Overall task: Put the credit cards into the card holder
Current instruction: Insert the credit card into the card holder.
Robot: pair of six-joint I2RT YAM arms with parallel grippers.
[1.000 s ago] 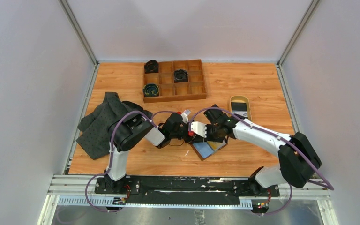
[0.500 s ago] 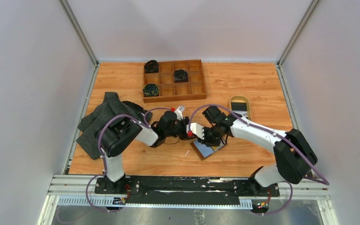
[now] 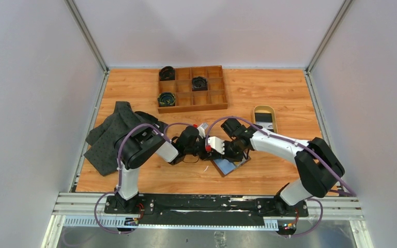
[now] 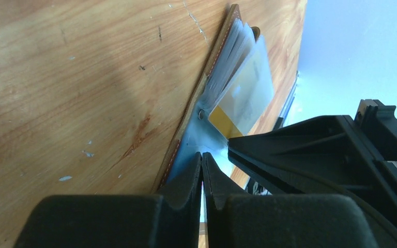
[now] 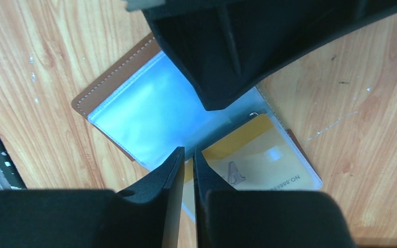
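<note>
left pincer (image 4: 202, 156): jaws together, nothing visible between them. Tips sit on the card holder (image 5: 134, 108), on the pale blue sleeve by its snap stud.
right pincer (image 5: 187, 152): jaws all but together, only a thin slit. Tips sit on the clear sleeves at the holder's fold, facing the left pincer. Can't tell whether a sleeve edge is nipped.
card holder: lies open on the bench (image 3: 284, 88), sleeves up, directly under both pincers.
yellow card (image 5: 258, 155): in a clear sleeve of the holder, mostly under the frosted plastic. A bright strip is bare on the fold side.
done: one card is in, or nearly seated, by my read. No other card shows in the sleeves.
left to do: the tan dish (image 3: 264, 119) is beyond the holder, well apart on the right arm's side. It holds something dark and pale, probably more cards, but too small to count.
progress: early, I'd say, one in and the rest to fetch.
other: the wooden tray (image 3: 192, 89) is far beyond the holder. The dark cloth (image 3: 113, 137) is well off on the left arm's side.
</note>
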